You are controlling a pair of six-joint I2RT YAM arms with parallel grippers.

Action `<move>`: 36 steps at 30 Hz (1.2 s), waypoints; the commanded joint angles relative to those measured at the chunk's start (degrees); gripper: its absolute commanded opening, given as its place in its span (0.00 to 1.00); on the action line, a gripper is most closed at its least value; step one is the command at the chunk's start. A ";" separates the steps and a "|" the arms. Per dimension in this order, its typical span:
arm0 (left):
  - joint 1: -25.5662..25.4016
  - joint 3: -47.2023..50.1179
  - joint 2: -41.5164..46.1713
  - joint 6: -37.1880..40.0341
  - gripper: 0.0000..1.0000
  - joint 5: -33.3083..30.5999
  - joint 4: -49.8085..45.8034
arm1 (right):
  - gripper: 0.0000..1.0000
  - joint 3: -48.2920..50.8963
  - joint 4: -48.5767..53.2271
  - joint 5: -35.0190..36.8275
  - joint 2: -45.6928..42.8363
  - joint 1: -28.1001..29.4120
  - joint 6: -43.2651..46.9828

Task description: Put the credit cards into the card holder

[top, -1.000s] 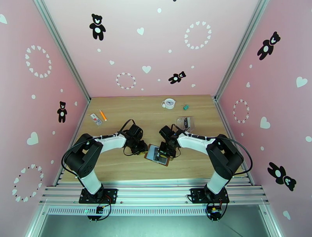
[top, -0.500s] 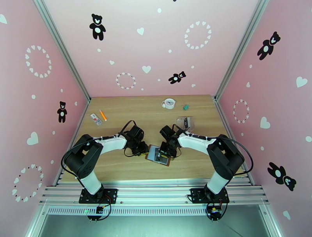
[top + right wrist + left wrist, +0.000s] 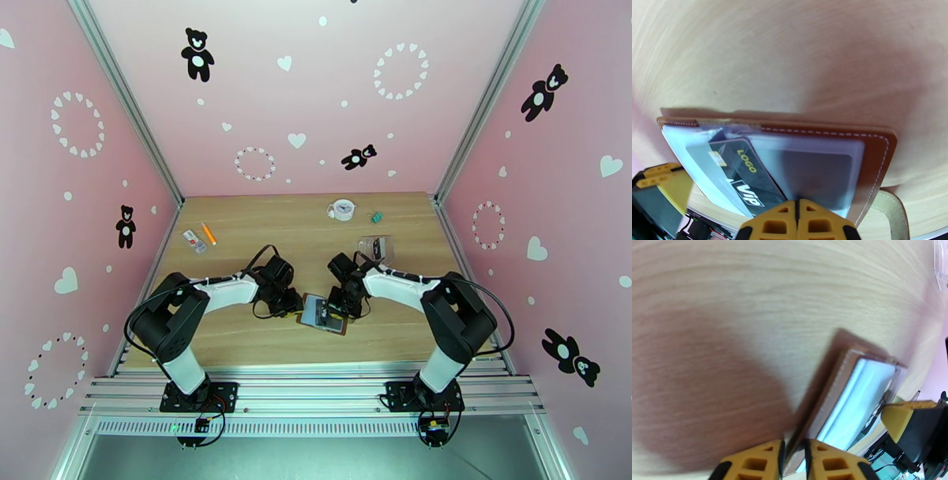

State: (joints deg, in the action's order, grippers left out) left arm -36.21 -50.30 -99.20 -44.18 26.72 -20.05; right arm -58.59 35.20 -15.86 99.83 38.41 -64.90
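Sliding a card into a slot looked to be the step in hand. The card holder (image 3: 322,314) lay open on the desk (image 3: 261,217), just below the centre of the overhead frame, with both arms bent in over it from either side.

The left tool (image 3: 793,451) was clamped on the holder's brown stitched edge, low in its own wrist frame, and the leather stood between its two yellow fingers. That grip appeared to steady the holder. The right tool (image 3: 798,207) had its fingers pressed together with no gap, at the bottom centre of its frame, right at the near edge of the clear sleeves. Whether it pinched a thin card edge or merely pushed, I could not tell.

The dark credit card (image 3: 735,173) sat skewed at the lower left of the right wrist frame, partly under a clear sleeve and not squared with it. A grey card (image 3: 815,171) lay straight inside the sleeve beside it.

The next move probably called for straightening the dark card and nudging it fully into its slot while the left side held firm.

Readable on the dark card: "LOGO" in yellow and "VIP" in white.
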 commanded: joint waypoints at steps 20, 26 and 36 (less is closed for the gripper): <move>-1.63 -0.66 5.43 -1.58 0.21 -1.99 -8.21 | 0.17 -17.67 13.13 3.09 4.96 -0.44 19.46; -1.75 -2.42 4.40 -1.85 0.17 0.59 -5.70 | 0.17 -18.52 9.45 -2.64 6.52 -0.28 21.31; -1.69 -3.61 -0.97 -1.47 0.15 0.44 -4.14 | 0.08 -23.37 8.51 -5.45 14.14 0.26 20.78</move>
State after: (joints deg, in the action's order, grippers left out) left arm -37.67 -52.77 -98.39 -45.54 26.61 -24.77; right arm -80.66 43.22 -20.21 111.72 38.35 -44.34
